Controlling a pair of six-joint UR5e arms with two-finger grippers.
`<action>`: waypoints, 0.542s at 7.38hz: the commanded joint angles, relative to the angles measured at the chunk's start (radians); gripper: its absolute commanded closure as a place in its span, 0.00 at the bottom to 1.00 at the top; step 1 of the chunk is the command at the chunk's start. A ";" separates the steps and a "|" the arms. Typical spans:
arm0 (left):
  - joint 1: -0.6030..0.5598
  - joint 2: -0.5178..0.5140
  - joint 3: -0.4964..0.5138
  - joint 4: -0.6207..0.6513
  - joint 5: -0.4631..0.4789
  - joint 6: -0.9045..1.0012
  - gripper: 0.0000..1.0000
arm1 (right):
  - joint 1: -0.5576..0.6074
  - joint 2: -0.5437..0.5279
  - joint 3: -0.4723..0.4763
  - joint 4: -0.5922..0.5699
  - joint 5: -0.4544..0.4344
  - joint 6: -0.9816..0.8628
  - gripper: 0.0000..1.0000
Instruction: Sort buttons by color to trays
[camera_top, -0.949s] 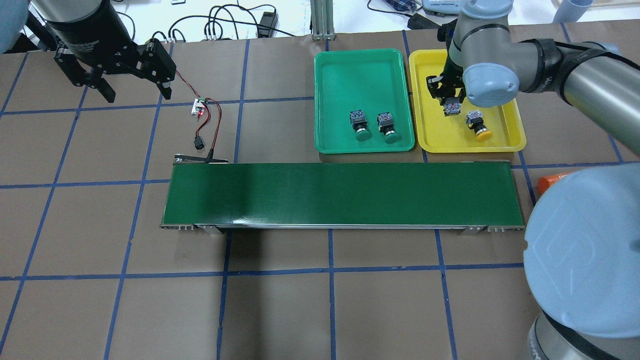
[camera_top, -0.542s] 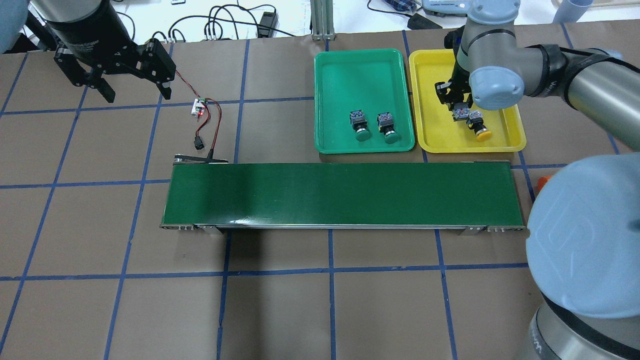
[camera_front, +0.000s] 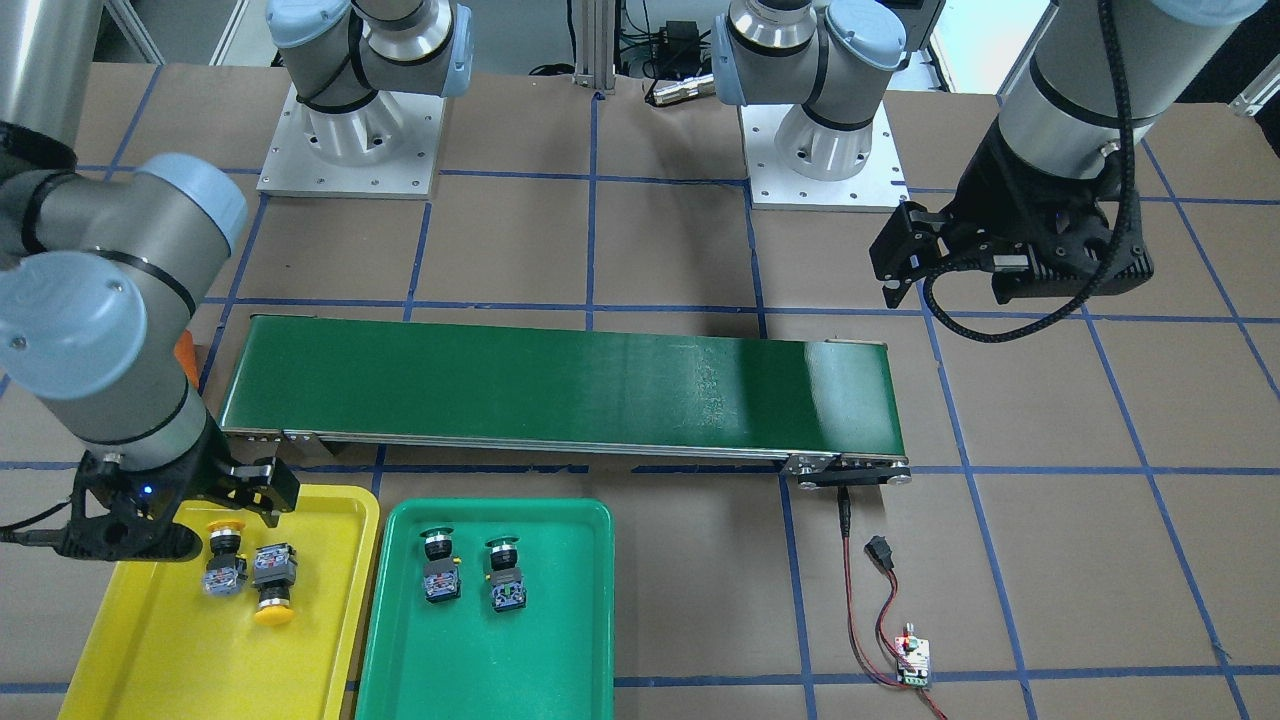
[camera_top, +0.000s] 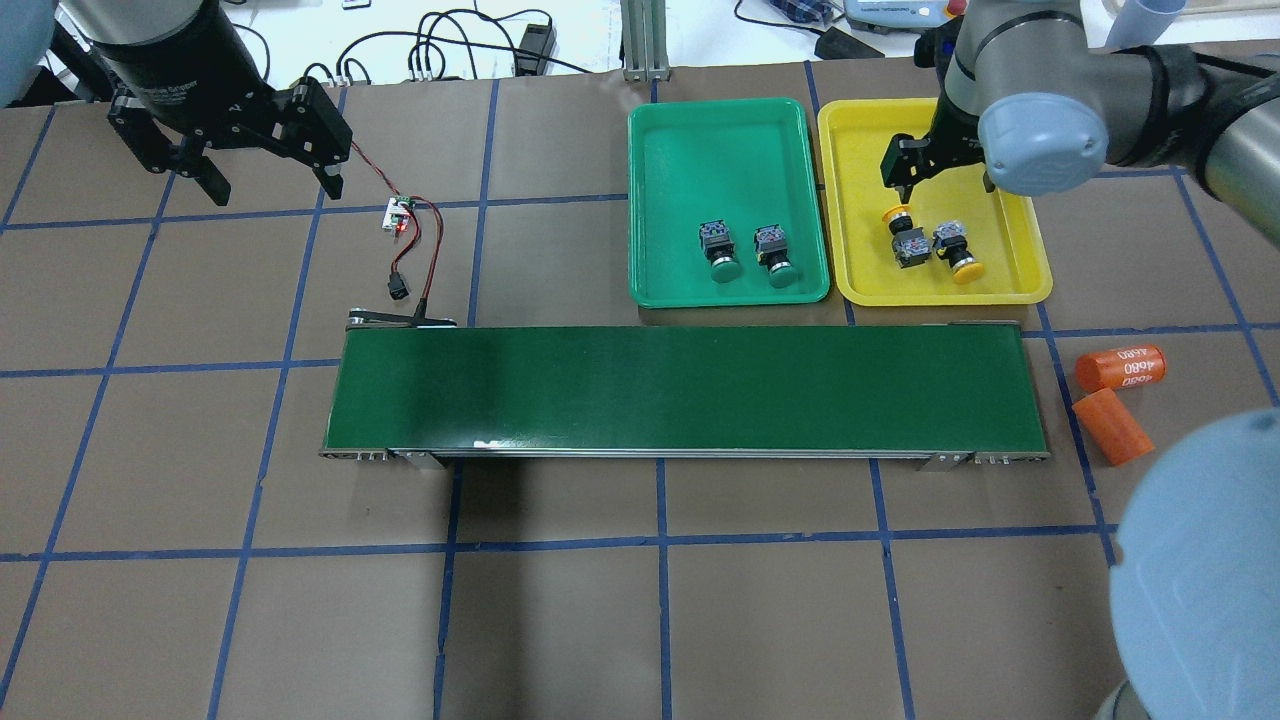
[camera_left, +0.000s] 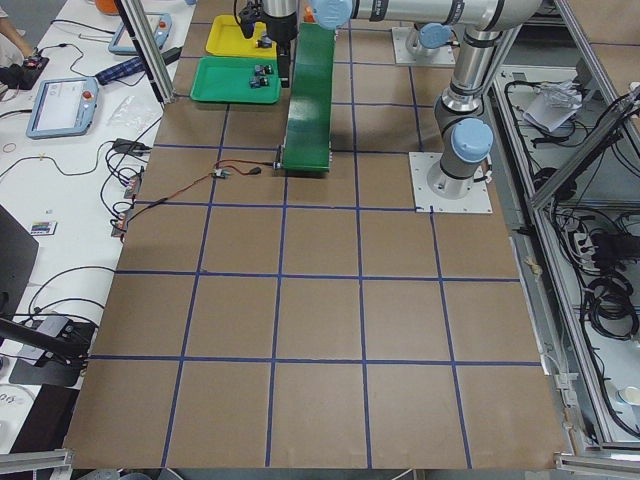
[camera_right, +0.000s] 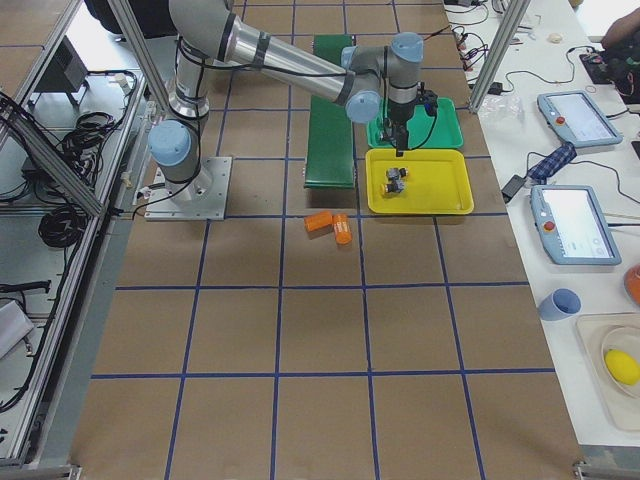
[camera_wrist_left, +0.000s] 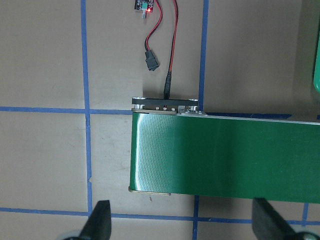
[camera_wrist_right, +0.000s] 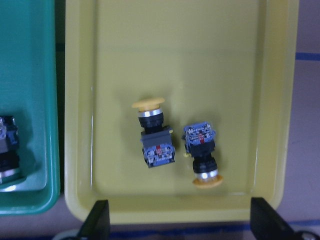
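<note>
- Sorting looks complete. In the overhead view the yellow tray (camera_top: 870, 130) sits at 1 o'clock from the conveyor belt (camera_top: 680, 390), and the green tray (camera_top: 700, 150) lies just beside it at 9 o'clock.
- Both yellow ones lie on their sides near their tray's 6 o'clock edge, bodies just beside each other. The first yellow button (camera_wrist_right: 152, 137) points its cap to 12, the second yellow button (camera_wrist_right: 201, 155) to 6.
- The green buttons (camera_top: 718, 250) lie in the green tray, caps toward 6.
- The right gripper (camera_wrist_right: 182, 225) hovers over the yellow tray, fingers spread wide and empty. From overhead, one finger shows just at 12 o'clock of the first cap.
- The step in hand is, I judge, the retreat. Rise straight up before swinging away, fingers apart, so nothing clips that cap.
- The left gripper (camera_top: 272, 188) hangs at 10 o'clock of the belt, spread and empty. It needs no move.
</note>
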 joint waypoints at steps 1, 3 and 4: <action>0.000 -0.001 0.001 0.000 0.000 0.000 0.00 | 0.001 -0.175 0.007 0.234 0.070 0.033 0.00; 0.000 -0.001 0.001 0.000 0.000 0.000 0.00 | 0.008 -0.333 0.036 0.450 0.075 0.095 0.00; 0.001 0.001 0.001 0.000 0.000 0.000 0.00 | 0.008 -0.422 0.077 0.486 0.078 0.095 0.00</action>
